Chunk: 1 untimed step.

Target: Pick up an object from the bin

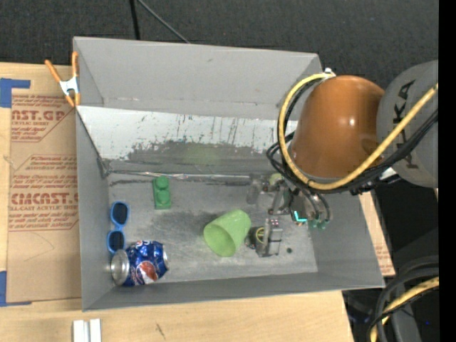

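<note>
Gripper [266, 239]: low, just beside a light green plastic cup [226, 232] tipped near the grey metal bin's [199, 84] front wall.
Pincer: open or closed, cannot tell.
Tip: straddle the cup's rim squarely.

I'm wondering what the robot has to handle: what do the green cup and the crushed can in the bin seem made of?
The green cup looks like plastic: even, matte light green, smooth and uncrumpled. The crushed can looks like thin metal, probably aluminium: dented body, shiny silver end, glossy blue, red and white print.
</note>
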Tool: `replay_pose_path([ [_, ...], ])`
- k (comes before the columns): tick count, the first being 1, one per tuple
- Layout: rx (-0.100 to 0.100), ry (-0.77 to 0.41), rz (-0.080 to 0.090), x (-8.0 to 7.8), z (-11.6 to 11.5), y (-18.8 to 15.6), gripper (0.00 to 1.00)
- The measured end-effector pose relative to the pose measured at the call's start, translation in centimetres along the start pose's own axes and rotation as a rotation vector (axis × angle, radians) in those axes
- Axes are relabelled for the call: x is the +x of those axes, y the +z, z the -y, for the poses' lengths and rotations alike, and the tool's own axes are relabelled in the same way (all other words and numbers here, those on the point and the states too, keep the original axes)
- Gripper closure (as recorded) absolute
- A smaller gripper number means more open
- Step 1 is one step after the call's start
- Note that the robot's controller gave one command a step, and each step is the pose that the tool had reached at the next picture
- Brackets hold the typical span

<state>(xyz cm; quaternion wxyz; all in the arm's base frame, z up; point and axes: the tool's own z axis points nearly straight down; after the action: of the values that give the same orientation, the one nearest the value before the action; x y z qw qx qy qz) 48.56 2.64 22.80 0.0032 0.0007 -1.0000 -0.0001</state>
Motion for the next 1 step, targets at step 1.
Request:
replay_pose_path([
  [1, 0.001, -0.214, 0.015, -1.52, -0.21, 12.85, 0.0],
])
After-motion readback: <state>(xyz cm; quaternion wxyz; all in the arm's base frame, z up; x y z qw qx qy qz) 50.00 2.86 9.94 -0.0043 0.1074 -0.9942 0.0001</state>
